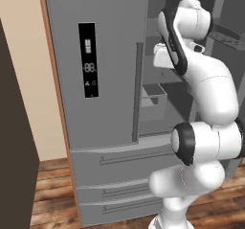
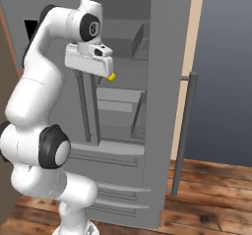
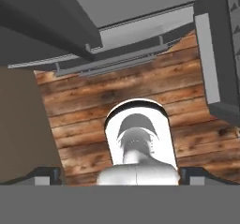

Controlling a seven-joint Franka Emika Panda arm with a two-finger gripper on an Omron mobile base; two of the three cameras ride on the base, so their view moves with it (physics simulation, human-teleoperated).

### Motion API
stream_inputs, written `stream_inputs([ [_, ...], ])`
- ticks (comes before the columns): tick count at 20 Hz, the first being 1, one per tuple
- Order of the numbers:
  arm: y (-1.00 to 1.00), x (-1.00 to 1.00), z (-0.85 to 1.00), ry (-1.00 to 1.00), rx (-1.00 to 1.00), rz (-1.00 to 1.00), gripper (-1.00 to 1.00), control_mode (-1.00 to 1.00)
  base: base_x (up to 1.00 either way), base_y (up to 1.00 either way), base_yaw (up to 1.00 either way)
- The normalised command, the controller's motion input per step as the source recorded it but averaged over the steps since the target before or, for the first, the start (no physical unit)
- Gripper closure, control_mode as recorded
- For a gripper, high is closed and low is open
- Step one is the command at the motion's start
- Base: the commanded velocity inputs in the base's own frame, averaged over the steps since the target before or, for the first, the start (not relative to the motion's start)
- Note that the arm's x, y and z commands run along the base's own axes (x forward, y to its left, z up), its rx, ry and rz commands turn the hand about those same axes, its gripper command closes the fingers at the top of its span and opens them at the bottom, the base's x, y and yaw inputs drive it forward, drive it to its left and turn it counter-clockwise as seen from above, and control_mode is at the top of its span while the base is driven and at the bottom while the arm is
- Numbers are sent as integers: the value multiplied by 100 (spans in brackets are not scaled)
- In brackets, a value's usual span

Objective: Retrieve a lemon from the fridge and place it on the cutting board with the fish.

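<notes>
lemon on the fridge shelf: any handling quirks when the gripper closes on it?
The lemon looks small and roundish, so it will likely roll if nudged off-centre. It probably feels firm and light. The gripper stands open, its fingertips wide apart at the hand view's bottom, so clearance should be ample. The lemon sits close to the gripper, at the open fridge.

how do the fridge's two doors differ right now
The left door is shut and flat to the front; the right door is swung open, showing the shelves and the lemon. The left door carries the black display; the right door shows none here. Both are grey with long vertical bar handles.
</notes>
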Motion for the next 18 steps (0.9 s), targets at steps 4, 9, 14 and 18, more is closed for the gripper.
stream_inputs([
  [4,74,0,0,-77,-16,-12,-100,-100,0,0,0],
  [9,13,4,0,-48,-18,1,-100,-100,0,0,0],
  [14,0,9,3,-37,-1,6,-100,-100,0,0,0],
  [18,23,29,10,-23,0,10,-100,-100,0,0,0],
])
